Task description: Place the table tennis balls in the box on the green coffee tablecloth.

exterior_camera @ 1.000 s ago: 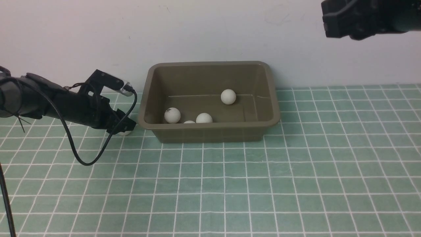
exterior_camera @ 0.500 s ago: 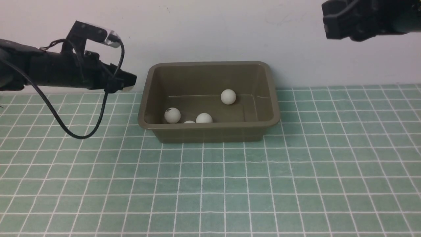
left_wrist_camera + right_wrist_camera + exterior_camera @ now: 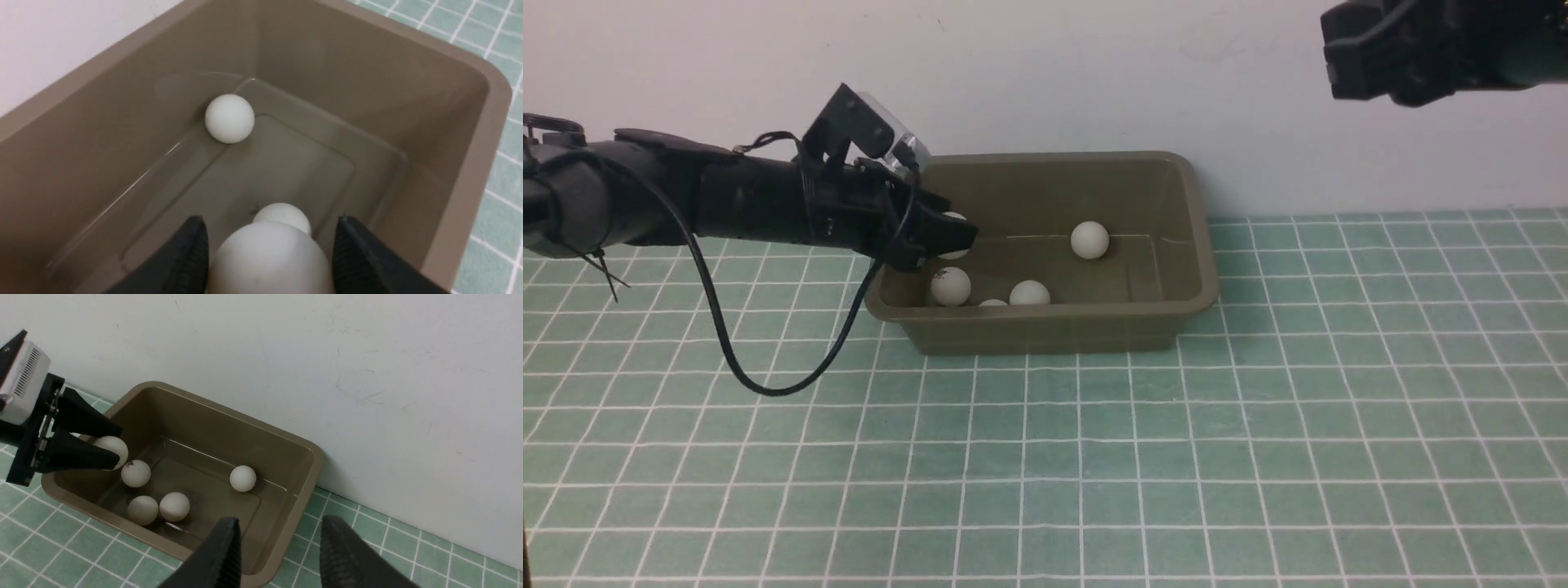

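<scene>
Now the left gripper [image 3: 947, 237] grasps one small matte white table tennis ball [image 3: 267, 257] above the olive-brown plastic box's [image 3: 1045, 327] left end; lowering slightly before release should limit bouncing among the four inside.

The left arm [image 3: 686, 208] is matte black and tubular, with a thin black cable [image 3: 768, 359] drooping in a loop below it. A small white-grey camera box [image 3: 882, 131] with vent slits sits on a black bracket at about twelve o'clock above its tool [image 3: 943, 237]. The tool fingers [image 3: 186, 255] are black wedges with ribbed inner pads. The right tool [image 3: 278, 555] has the same ribbed black fingers.
</scene>
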Available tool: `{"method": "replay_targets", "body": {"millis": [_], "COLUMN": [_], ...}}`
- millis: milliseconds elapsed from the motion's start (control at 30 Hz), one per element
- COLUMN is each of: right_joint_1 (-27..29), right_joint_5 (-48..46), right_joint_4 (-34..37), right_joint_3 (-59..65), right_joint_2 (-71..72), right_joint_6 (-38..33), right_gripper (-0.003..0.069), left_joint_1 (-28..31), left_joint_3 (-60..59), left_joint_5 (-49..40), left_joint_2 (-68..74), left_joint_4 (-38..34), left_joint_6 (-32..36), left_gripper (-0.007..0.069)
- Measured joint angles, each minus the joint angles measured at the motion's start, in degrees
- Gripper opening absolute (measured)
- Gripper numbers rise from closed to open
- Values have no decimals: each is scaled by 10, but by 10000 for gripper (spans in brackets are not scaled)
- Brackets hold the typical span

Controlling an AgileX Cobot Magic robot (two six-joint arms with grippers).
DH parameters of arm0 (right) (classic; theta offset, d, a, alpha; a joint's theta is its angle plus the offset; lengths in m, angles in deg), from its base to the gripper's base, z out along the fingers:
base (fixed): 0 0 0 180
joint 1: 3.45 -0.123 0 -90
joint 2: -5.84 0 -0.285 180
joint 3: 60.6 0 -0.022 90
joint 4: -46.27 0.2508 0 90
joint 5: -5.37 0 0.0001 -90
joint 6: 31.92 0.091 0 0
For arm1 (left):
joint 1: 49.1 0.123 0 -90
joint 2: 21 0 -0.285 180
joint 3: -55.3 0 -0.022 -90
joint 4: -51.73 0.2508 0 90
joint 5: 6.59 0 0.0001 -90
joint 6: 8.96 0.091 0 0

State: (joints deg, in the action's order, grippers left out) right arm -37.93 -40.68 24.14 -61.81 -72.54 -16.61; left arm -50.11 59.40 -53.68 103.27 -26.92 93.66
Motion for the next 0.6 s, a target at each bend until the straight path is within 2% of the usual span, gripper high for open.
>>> {"method": "replay_targets", "body": {"millis": [167, 267, 367, 400, 433, 600], "right_joint_1": [0, 0, 0, 0, 0, 0], "right_joint_5": [4, 4, 4, 4, 7, 22], "right_joint_4": [-47, -62, -97, -99, -124, -156], "right_joint_3": [0, 0, 0, 0, 1, 1], "right_joint_2": [0, 0, 5, 5, 17, 70], "right_joint_6": [1, 1, 4, 3, 13, 37], "right_gripper": [261, 261, 261, 261, 261, 261], "left_joint_1": [-2, -1, 4, 4, 6, 9], "left_joint_3": [0, 0, 1, 1, 1, 1], "left_joint_5": [82, 115, 131, 131, 131, 129], "left_joint_2": [-54, -87, -151, -151, -173, -230], "left_joint_4": [56, 101, 188, 188, 214, 277], "left_joint_6": [-123, -162, -243, -243, -279, -341], "left_gripper": [430, 430, 416, 416, 403, 374]}}
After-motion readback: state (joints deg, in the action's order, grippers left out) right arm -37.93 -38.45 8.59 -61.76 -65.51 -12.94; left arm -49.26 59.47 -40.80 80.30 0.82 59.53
